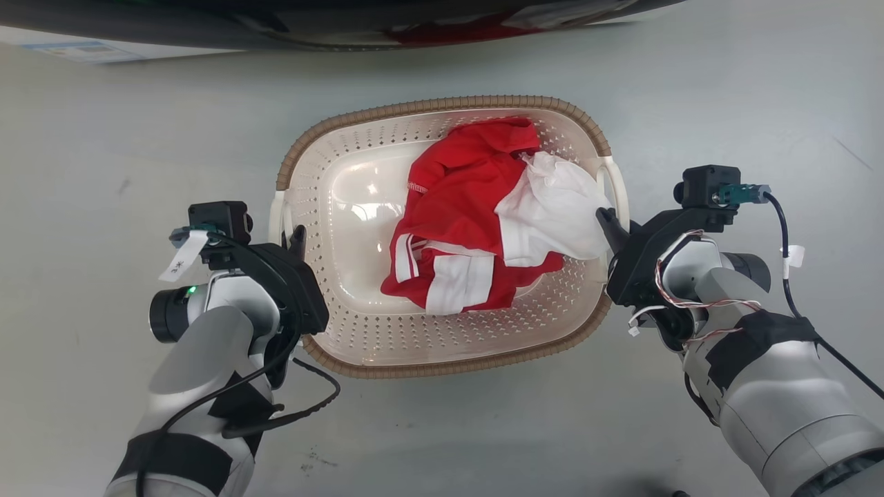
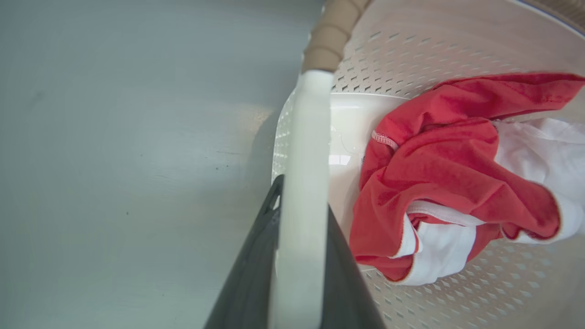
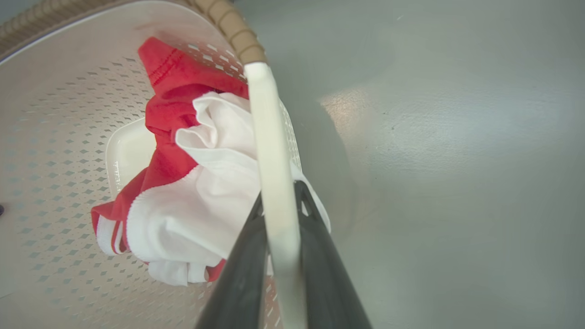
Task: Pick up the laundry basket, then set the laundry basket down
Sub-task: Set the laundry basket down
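Observation:
The laundry basket (image 1: 442, 105), cream-white and perforated with a brown woven-look rim, stands in the middle of the head view on the grey floor. In it lie a red garment (image 1: 463, 200) and a white one (image 1: 559, 207). My left gripper (image 1: 295, 238) is shut on the basket's left white handle (image 1: 276, 217). In the left wrist view that handle (image 2: 311, 114) runs between the two dark fingers (image 2: 256, 274). My right gripper (image 1: 608, 221) is shut on the right handle (image 1: 617, 183), and its wrist view shows the handle (image 3: 267, 119) pinched between the fingers (image 3: 237, 274). I cannot tell whether the basket rests on the floor.
A large dark curved body (image 1: 331, 31) crosses the top edge of the head view, close behind the basket. A pale flat panel with a label (image 1: 76, 48) sits at the top left. Bare grey floor (image 1: 103, 138) lies to both sides and in front.

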Available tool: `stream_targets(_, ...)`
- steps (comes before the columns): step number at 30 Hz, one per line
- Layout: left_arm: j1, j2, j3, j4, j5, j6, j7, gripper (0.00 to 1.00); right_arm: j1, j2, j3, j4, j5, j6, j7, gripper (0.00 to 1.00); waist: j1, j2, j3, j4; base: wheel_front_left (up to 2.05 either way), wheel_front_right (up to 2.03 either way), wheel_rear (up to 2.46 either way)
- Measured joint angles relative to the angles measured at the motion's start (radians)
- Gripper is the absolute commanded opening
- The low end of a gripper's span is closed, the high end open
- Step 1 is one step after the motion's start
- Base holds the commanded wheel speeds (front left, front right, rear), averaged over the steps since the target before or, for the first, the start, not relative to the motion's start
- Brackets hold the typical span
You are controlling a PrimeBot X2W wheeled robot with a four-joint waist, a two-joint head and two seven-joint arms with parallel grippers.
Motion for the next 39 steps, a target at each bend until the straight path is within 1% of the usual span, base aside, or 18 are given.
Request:
stream_targets(14, -0.015, -0.009, -0.009, 0.036, -0.004, -0.01, -0.016, 0.0, -0.013, 0.003, 0.01, 0.029, -0.009, 0.0, -0.029, 0.0, -0.0002, -0.0001, 0.018, 0.004, 0.0, 0.0, 0.0)
stream_targets(15, -0.017, -0.009, -0.01, 0.038, -0.004, -0.01, -0.015, 0.03, -0.014, 0.003, 0.01, 0.03, -0.009, 0.0, -0.031, 0.04, -0.0002, -0.0001, 0.018, 0.004, 0.0, 0.0, 0.0)
stream_targets(16, -0.018, -0.009, -0.011, 0.039, -0.006, -0.014, -0.014, 0.2, -0.014, 0.003, 0.01, 0.031, -0.009, 0.0, -0.032, 0.33, -0.0002, -0.0001, 0.019, 0.005, 0.0, 0.0, 0.0)
stream_targets(17, -0.019, -0.009, -0.011, 0.041, -0.01, -0.017, -0.009, 0.42, -0.015, 0.003, 0.011, 0.032, -0.009, 0.0, -0.035, 0.82, -0.0002, -0.0001, 0.019, 0.005, 0.0, 0.0, 0.0)
stream_targets(18, -0.019, -0.009, -0.012, 0.043, -0.012, -0.018, -0.005, 0.79, -0.015, 0.003, 0.01, 0.035, -0.009, 0.0, -0.034, 1.0, -0.0002, -0.0001, 0.019, 0.005, 0.0, 0.0, 0.0)
stream_targets(19, -0.019, -0.008, -0.011, 0.045, -0.014, -0.019, -0.005, 1.0, -0.015, 0.002, 0.01, 0.038, -0.009, 0.0, -0.034, 1.0, -0.0002, -0.0001, 0.019, 0.006, 0.0, 0.0, 0.0)
stream_targets(23, -0.019, 0.008, -0.013, 0.052, -0.018, -0.019, 0.002, 1.0, -0.017, -0.018, 0.009, 0.046, -0.007, 0.001, -0.035, 1.0, -0.0002, -0.0001, 0.017, 0.008, 0.0, 0.0, 0.0)
stream_targets(31, -0.014, 0.007, -0.031, 0.054, -0.025, -0.027, 0.001, 1.0, -0.016, -0.02, 0.007, 0.051, -0.004, 0.002, -0.046, 1.0, -0.0002, -0.0001, -0.003, 0.012, 0.0, 0.0, 0.0)
stream_targets(39, 0.05, 0.007, -0.058, 0.037, -0.054, -0.034, -0.052, 1.0, 0.037, -0.022, -0.008, 0.044, 0.024, 0.011, -0.098, 1.0, -0.0002, -0.0001, -0.057, 0.014, 0.0, 0.0, 0.0)
